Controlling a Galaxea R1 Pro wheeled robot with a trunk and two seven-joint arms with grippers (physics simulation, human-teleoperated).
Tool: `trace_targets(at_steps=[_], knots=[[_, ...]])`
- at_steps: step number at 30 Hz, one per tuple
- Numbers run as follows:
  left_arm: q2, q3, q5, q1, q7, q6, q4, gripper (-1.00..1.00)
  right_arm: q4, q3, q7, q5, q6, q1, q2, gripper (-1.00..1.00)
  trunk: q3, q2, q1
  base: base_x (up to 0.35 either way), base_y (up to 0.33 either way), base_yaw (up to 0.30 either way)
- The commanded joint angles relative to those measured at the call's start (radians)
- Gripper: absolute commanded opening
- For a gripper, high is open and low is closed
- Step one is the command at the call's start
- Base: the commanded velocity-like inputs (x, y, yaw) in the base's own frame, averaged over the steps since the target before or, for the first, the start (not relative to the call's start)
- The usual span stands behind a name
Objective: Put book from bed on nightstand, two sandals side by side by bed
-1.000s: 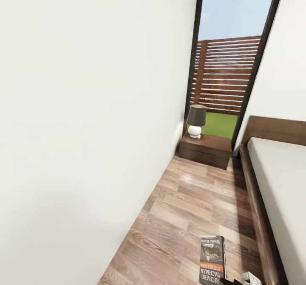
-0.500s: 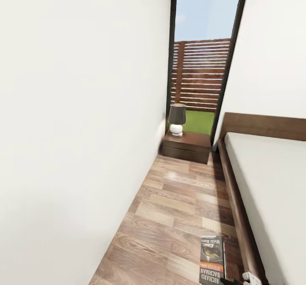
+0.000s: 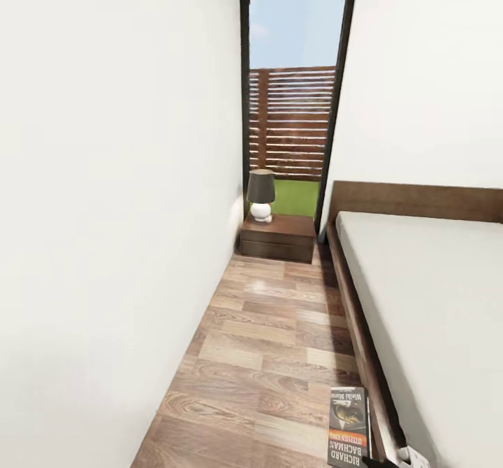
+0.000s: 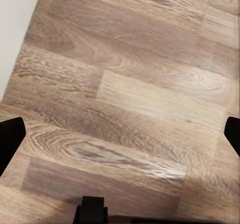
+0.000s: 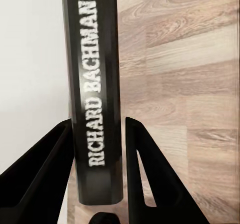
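A: Start at the right gripper (image 5: 100,179); what is it doing?

B: Its two black fingers (image 5: 42,174) stand on either side of the book (image 5: 95,93), spine facing the wrist camera, "RICHARD BACHMAN" readable along it; I judge the fingers clamped on the spine, narrow; in the head view the book (image 3: 348,426) sits at about five o'clock, cover up, carried over the floor (image 3: 265,328) rather than lying on the bed (image 3: 419,300).

A: And the left gripper (image 4: 120,134)?

B: Spread wide and holding nothing; its dark fingertips (image 4: 10,139) show at the two edges of the wrist view, with bare wood planks between them.

A: What has changed from a second ago?

B: The whole head picture has slid; the nightstand (image 3: 278,236) with its lamp (image 3: 260,194) was at about two o'clock of centre and now sits near twelve, just above centre; the window (image 3: 293,91) has shifted the same way, and more of the mattress shows at three o'clock; the book keeps the same place in the frame; so it is the camera that has turned, not the furniture.

A: Meaning for the task?

B: I judge the robot is squaring up on the aisle between the wall (image 3: 105,209) and the bed; the nightstand lies straight ahead at the far end, well apart from the book; the book is off the bed but not yet set down; the drive up the aisle comes next, and the lamp takes the left part of the top, so the free right part looks the place to aim for.
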Motion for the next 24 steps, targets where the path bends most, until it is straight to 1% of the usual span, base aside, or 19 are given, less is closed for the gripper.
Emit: trace_targets(at_steps=[1, 18, 24], knots=[[0.0, -0.008, 0.011, 0.0, -0.004, -0.003, 0.001, 1.0, 0.0, -0.007, 0.003, -0.007, 0.011, -0.001, 0.0, -1.0, -0.001, -0.001, 0.0, 0.0, 0.0, -0.287], [0.0, -0.007, 0.011, 0.0, -0.004, -0.004, 0.001, 1.0, 0.0, -0.007, 0.003, -0.007, 0.011, -0.001, 0.0, -1.0, -0.001, -0.001, 0.0, 0.0, 0.0, -0.285], [0.0, -0.007, 0.011, 0.0, -0.004, -0.004, 0.001, 1.0, 0.0, -0.007, 0.003, -0.007, 0.011, -0.001, 0.0, -1.0, -0.001, -0.001, 0.0, 0.167, 0.093, -0.08]])
